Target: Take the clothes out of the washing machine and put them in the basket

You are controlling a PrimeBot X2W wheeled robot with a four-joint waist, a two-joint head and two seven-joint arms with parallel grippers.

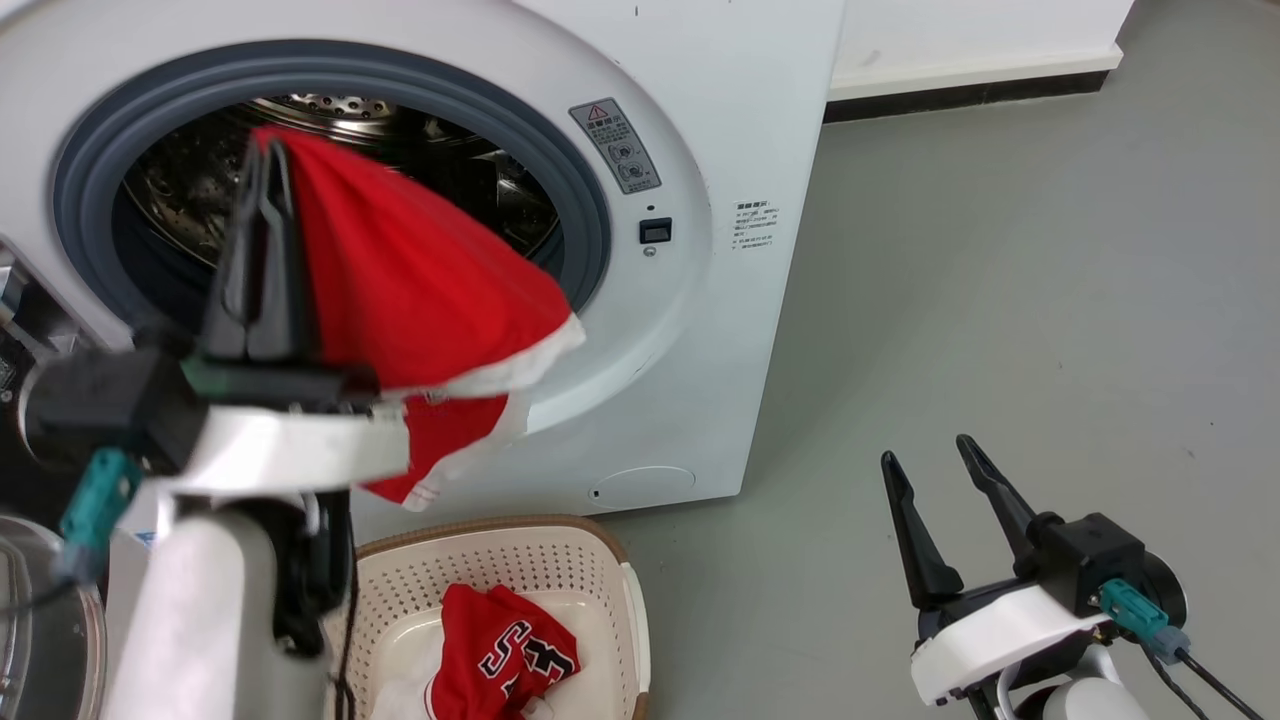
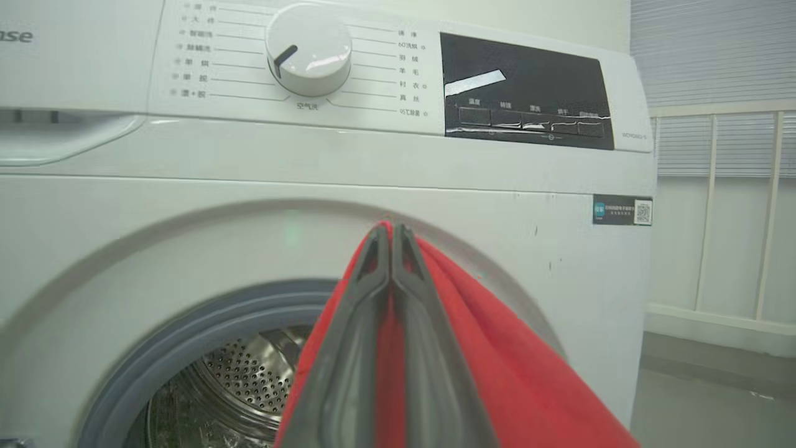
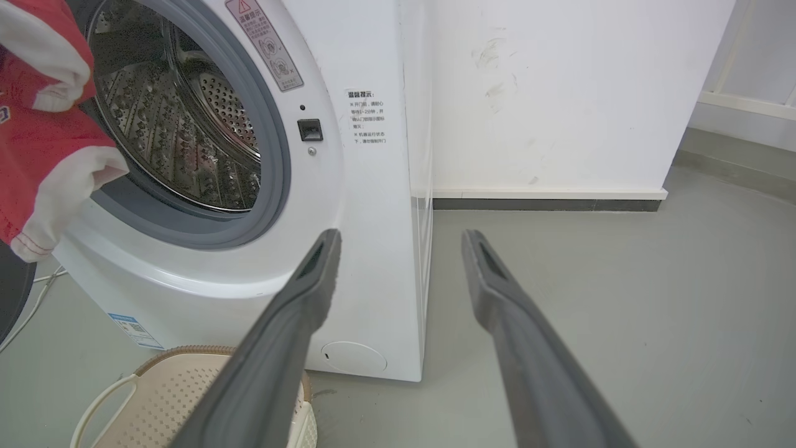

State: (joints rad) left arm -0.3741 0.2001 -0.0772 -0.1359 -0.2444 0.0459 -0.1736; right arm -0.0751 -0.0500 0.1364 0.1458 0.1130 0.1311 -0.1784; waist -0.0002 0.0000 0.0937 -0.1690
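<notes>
Left claw (image 1: 270, 160) (image 2: 390, 227): two dark fingers pressed together, clamped at their tips on red cloth; raised in front of the washer's opening, fingers pointing up the head view.
Held garment (image 1: 420, 290) (image 2: 497, 348) (image 3: 43, 143): red with white trim along the hem; pinched at one peak and draped down and to the right across the door opening. It hangs free of the drum. In the head view its lowest corner shows just above the basket's far rim.
Right claw (image 1: 927, 450) (image 3: 401, 235): fingers spread apart, nothing between them; low on the right over bare floor, well apart from the left claw and the garment.
Basket (image 1: 590, 540) (image 3: 168, 392): cream perforated plastic, brown woven-look rim; stands on the floor just in front of the washer, below the held garment.
Jersey in basket (image 1: 505, 650): red, crumpled, black-and-white lettering facing up; lies on the basket's bottom.
Washing machine (image 1: 730, 150) (image 2: 311, 155) (image 3: 373, 186): white front-loader with its opening uncovered.
Door seal (image 1: 590, 230) (image 3: 273, 174): grey ring around the opening.
Drum (image 1: 340, 110) (image 3: 186, 143): perforated steel; the visible part holds no cloth.
Control dial (image 2: 309, 48): white, on the top panel, left of a black display (image 2: 528, 93).
Floor (image 1: 1000, 300): grey, smooth.
</notes>
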